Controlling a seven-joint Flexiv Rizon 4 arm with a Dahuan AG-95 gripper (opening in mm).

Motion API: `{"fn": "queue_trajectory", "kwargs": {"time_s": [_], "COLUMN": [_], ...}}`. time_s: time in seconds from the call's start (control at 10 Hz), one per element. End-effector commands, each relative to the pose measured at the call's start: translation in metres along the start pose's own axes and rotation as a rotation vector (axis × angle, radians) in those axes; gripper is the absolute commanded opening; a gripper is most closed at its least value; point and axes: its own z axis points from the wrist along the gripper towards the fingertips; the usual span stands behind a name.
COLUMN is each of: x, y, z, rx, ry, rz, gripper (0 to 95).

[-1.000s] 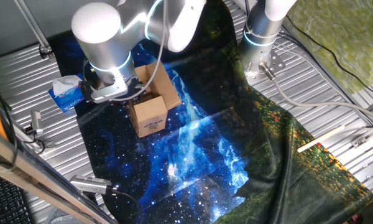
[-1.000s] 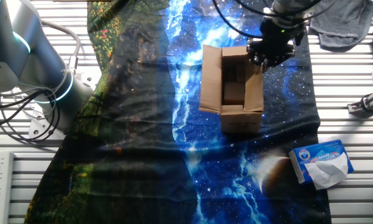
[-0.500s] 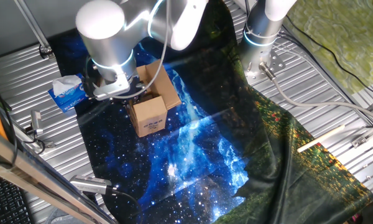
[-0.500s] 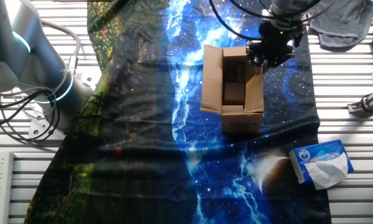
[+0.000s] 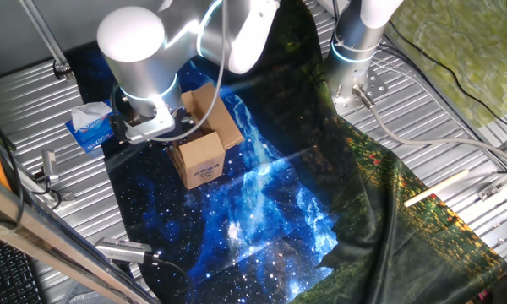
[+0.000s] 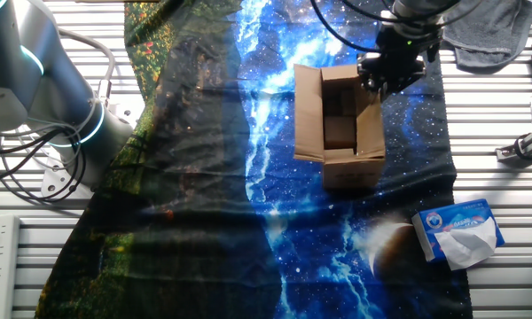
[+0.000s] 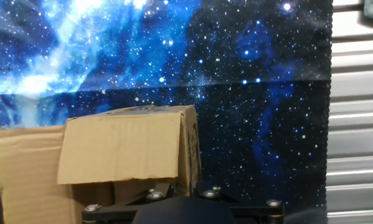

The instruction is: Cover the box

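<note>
- The box (image 6: 340, 124) stood on the starry cloth (image 6: 275, 221), upper centre-right in the other fixed view and left of centre in one fixed view, its top open and the inside visible.
- One long flap (image 6: 308, 113) was splayed out on the left of the opening in the other fixed view; the flap on the right side stood up, close beside my gripper (image 6: 388, 73).
- I had the gripper at the box's upper right corner in that view, at about rim height, next to the standing flap; whether it touched the cardboard I could not tell.
- I could not tell whether the jaws were spread or pressed together: the hand view showed only the base of the hand and a flap (image 7: 121, 146) right in front of it.
- I judged this to be the first folding step, with no flap yet laid over the opening.
- The next move, as I read it, called for pushing that near flap inward and down across the opening without shoving the light box along the cloth.
- The tissue box (image 6: 459, 232) lay well apart at the lower right, on the table (image 6: 505, 115).
</note>
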Motion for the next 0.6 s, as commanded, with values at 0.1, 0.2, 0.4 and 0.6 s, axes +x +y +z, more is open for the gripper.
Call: {"fn": "queue_trajectory", "kwargs": {"time_s": [0.1,0.2,0.4,0.6], "x": [0.0003,0.0003,0.0003,0.0003], "y": [-0.0009,-0.0009,-0.0009,-0.001], "z": [0.0005,0.0006,0.0007,0.0009], "rx": [0.006,0.008,0.011,0.011], "ry": [0.0,-0.001,-0.004,-0.003], "rz": [-0.01,-0.012,-0.014,-0.023], "gripper": [0.0,0.0,0.0,0.0]}}
